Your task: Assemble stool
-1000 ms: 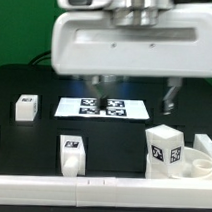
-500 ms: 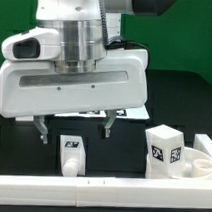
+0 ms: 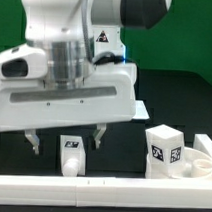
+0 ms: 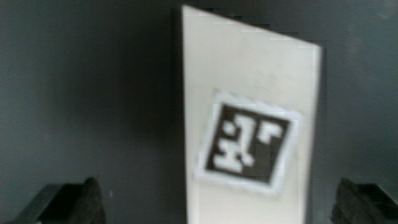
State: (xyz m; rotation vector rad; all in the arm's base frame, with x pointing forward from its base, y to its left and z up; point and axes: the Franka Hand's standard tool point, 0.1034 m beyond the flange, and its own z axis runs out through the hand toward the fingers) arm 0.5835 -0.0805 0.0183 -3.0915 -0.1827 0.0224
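A white stool leg (image 3: 70, 152) with a black-and-white tag lies near the front of the black table. My gripper (image 3: 65, 142) is open and hangs over it, with one finger (image 3: 32, 143) on each side and not touching it. In the wrist view the same leg (image 4: 249, 130) runs between the two dark fingertips (image 4: 64, 205), and the gripper (image 4: 214, 206) holds nothing. A second blocky leg (image 3: 164, 149) stands to the exterior view's right. Part of the round seat (image 3: 203, 161) shows at the right edge.
A white rail (image 3: 111, 184) runs along the table's front edge, just in front of the legs. The arm's large white body hides the middle and back of the table. The marker board is hidden behind it.
The arm has swung from over the marker board toward the exterior view's left and front, and lowered. Its open fingers now straddle the front leg. The small leg at the left is now hidden.
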